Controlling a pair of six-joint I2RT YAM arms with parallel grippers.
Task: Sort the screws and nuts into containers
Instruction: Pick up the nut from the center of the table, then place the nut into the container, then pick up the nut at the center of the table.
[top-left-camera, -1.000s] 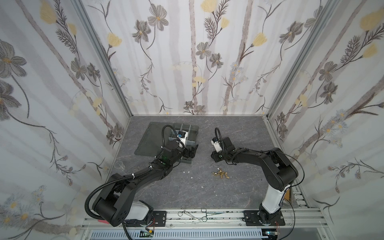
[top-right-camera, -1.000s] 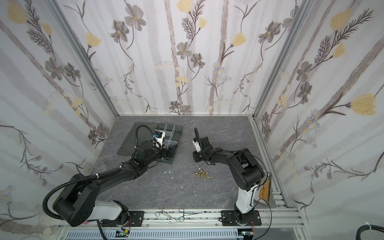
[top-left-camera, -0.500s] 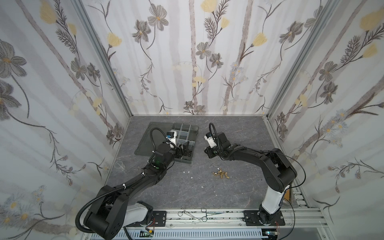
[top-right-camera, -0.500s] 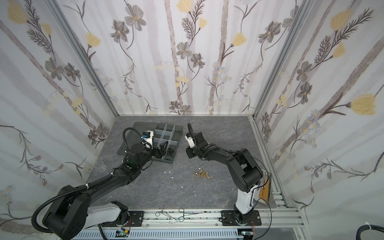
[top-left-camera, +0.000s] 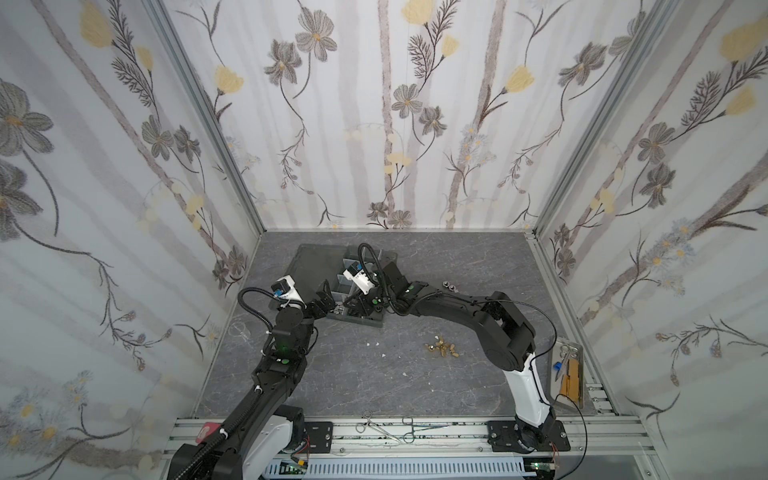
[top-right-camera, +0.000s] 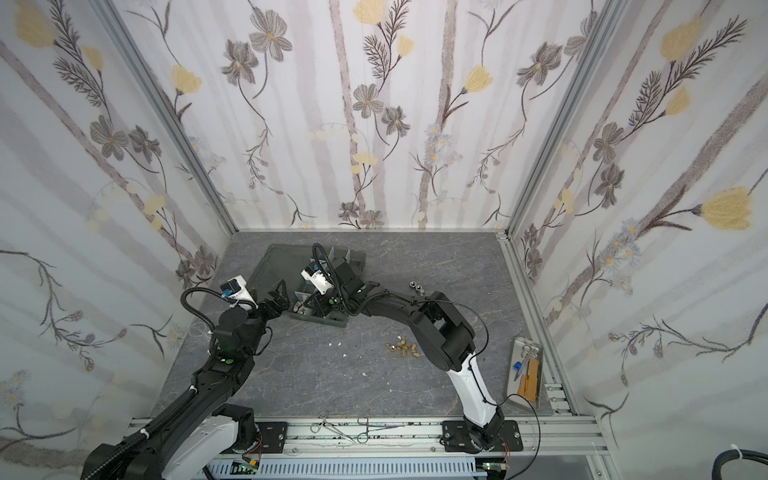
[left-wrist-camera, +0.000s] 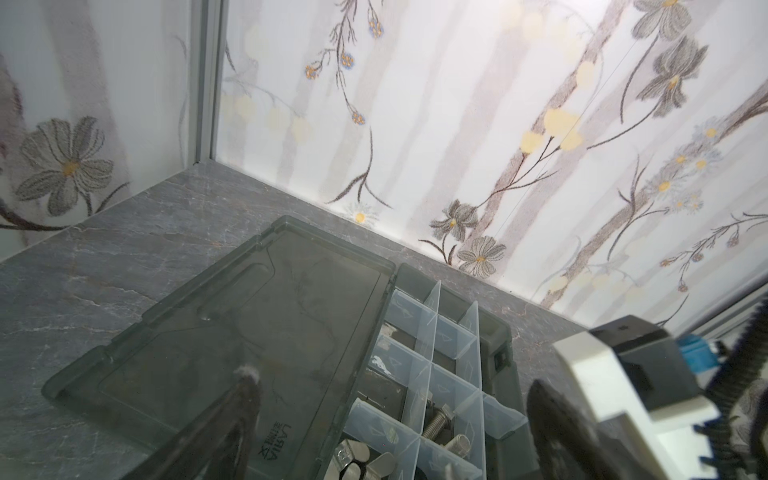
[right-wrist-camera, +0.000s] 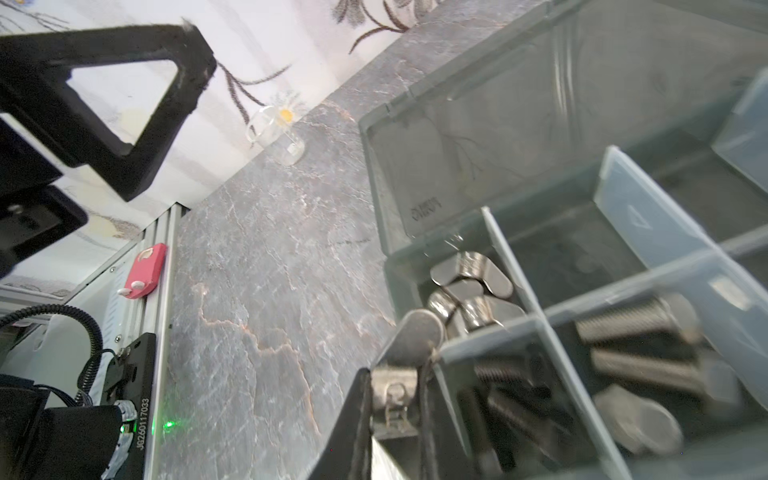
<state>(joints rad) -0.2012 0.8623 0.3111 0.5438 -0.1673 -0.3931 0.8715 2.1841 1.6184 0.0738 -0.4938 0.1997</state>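
Observation:
The dark grey organizer box (top-left-camera: 360, 321) (top-right-camera: 321, 323) lies open at the back left, its flat lid (top-left-camera: 320, 258) (left-wrist-camera: 249, 332) folded out. The pale dividers form the containers (left-wrist-camera: 451, 386). My right gripper (right-wrist-camera: 395, 392) (top-left-camera: 357, 301) is shut on a silver wing nut (right-wrist-camera: 419, 337), just above a near corner cell with more wing nuts (right-wrist-camera: 471, 286). Silver bolts (right-wrist-camera: 636, 322) (left-wrist-camera: 436, 419) fill the neighbouring cell. My left gripper (top-left-camera: 322, 298) (left-wrist-camera: 395, 380) hangs open and empty beside the box's near left corner. Brass pieces (top-left-camera: 442, 350) (top-right-camera: 402, 350) and two silver nuts (top-left-camera: 449, 286) (top-right-camera: 415, 286) lie loose on the table.
A metal tray with scissors (top-left-camera: 567, 370) sits at the right edge. Forceps (top-left-camera: 386, 428) lie on the front rail. White specks (top-left-camera: 376, 344) dot the table. A small glass beaker (right-wrist-camera: 276, 137) stands by the wall, and a red object (right-wrist-camera: 143, 270) rests on the rail.
My right gripper has swung left from the open table to the box's near cells. The left gripper has drawn back off the box to its left side, staying open.

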